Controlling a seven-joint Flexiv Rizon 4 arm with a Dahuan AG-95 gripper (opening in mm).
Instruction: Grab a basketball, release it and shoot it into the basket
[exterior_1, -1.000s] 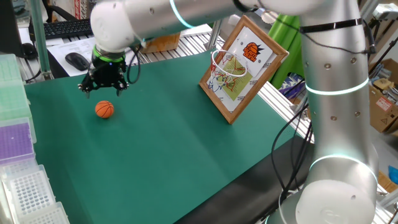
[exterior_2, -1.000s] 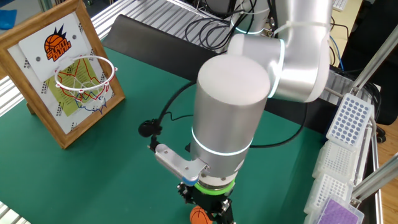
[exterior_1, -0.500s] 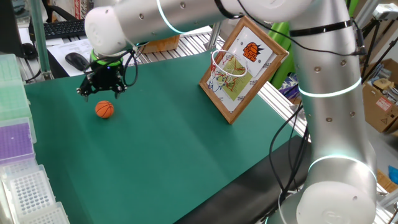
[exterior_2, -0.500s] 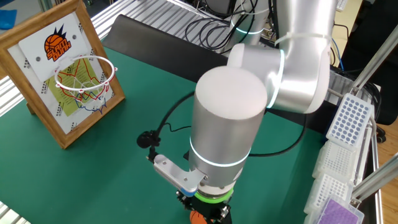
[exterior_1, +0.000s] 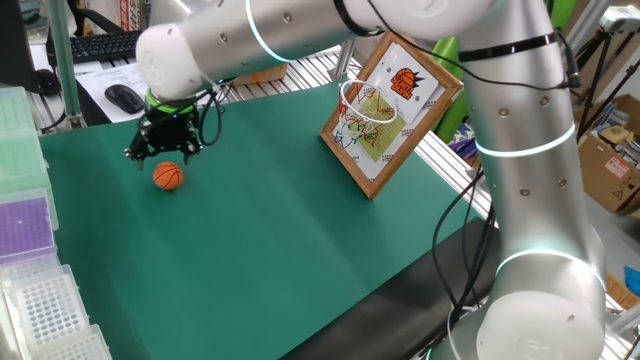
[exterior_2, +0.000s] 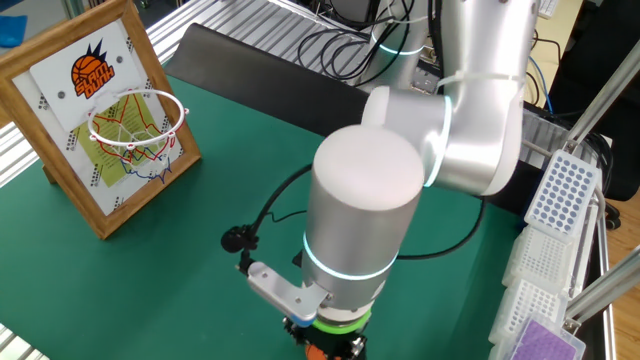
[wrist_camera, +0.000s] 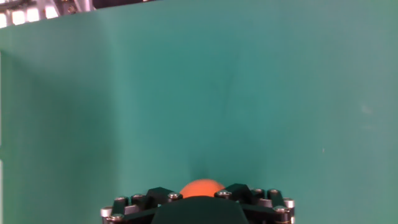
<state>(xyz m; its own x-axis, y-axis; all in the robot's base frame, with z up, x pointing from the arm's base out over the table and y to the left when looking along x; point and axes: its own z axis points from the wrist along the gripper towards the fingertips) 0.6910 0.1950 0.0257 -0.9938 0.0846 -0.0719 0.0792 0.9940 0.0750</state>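
Hand view gives me the nearest look: the black gripper (wrist_camera: 198, 208) body fills the bottom edge, and the top of the basketball (wrist_camera: 200, 187) peeks up just beyond it, resting on the green tabletop (wrist_camera: 199, 93). I cannot see the fingertips here, so I cannot tell whether the gripper is spread or pressed together.

From one fixed view, the gripper (exterior_1: 164, 150) hangs just above and slightly behind the basketball (exterior_1: 168, 176), which sits on the tabletop (exterior_1: 260, 230) near its left side; I see no finger gripping the ball. Stacked pipette-tip racks (exterior_1: 30, 250) stand along the left edge. Farther right, well apart from the ball, the basket (exterior_1: 392, 108) leans back on its wooden frame, white hoop and net in front of the board.

From the other fixed view, the arm's big silver wrist (exterior_2: 360, 240) blocks most of the gripper, and only a sliver of the basketball (exterior_2: 318, 352) shows at the bottom edge. The basket (exterior_2: 95, 120) stands at the far left of the tabletop (exterior_2: 210, 180).
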